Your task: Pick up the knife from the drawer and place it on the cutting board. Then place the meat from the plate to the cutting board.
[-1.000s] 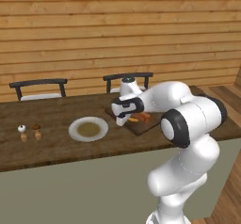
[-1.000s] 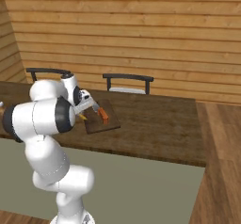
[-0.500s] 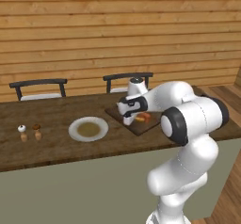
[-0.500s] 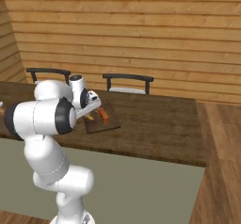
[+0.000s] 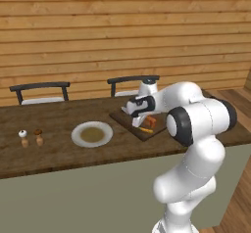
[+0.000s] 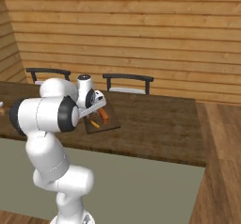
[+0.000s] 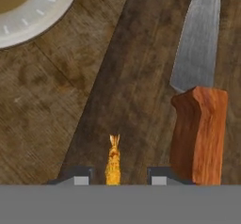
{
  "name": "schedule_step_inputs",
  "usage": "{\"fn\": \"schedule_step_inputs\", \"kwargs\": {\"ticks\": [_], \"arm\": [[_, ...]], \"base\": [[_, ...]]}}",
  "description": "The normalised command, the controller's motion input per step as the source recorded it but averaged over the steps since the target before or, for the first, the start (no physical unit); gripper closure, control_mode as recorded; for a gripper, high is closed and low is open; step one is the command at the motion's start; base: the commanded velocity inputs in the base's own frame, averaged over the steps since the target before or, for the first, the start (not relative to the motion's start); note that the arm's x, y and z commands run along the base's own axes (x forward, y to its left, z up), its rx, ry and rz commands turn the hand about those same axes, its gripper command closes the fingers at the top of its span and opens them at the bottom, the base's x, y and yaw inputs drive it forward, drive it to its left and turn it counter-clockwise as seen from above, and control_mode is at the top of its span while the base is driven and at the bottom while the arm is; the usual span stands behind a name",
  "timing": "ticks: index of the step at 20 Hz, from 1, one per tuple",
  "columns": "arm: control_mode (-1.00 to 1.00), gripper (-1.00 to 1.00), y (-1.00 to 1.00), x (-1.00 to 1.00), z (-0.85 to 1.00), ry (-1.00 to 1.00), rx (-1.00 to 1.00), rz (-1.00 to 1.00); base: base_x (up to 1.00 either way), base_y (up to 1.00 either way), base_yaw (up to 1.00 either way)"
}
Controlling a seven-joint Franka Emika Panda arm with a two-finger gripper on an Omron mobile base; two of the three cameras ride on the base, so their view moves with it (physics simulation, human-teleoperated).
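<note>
Hand view shows the gripper (image 7: 113, 180) open, the meat (image 7: 113, 161) between its tips on the cutting board (image 7: 136, 91) beside the knife (image 7: 197, 100), and, having risen since a second ago, it has probably just released, so the task seems finished.

Wooden table (image 5: 59, 151), dark brown, long. Directly on it: round pale plate (image 5: 92, 134) with brownish centre; dark cutting board (image 5: 128, 119) just beside the plate; two small shakers (image 5: 30, 138) near the left end, well apart from the plate.
</note>
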Motion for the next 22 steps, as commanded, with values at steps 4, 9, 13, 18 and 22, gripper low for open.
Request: {"fn": "schedule_step_inputs", "kwargs": {"ticks": [4, 9, 13, 18, 22], "arm": [[-1.00, -1.00, 0.03, 0.00, 0.00, 0.00, 0.03, 0.00], [-1.00, -1.00, 0.00, -0.04, 0.39, -0.01, -0.01, 0.00], [-1.00, -1.00, 0.00, -0.47, 0.85, -0.09, 0.00, 0.00], [-1.00, -1.00, 0.00, -0.88, 0.83, -0.21, 0.00, -0.01], [-1.00, -1.00, 0.00, -1.00, 0.54, -0.36, 0.00, -0.05]], "base": [[0.00, 0.00, 0.00], [0.00, 0.00, 0.00], [0.00, 0.00, 0.00], [0.00, 0.00, 0.00], [0.00, 0.00, 0.00]]}}
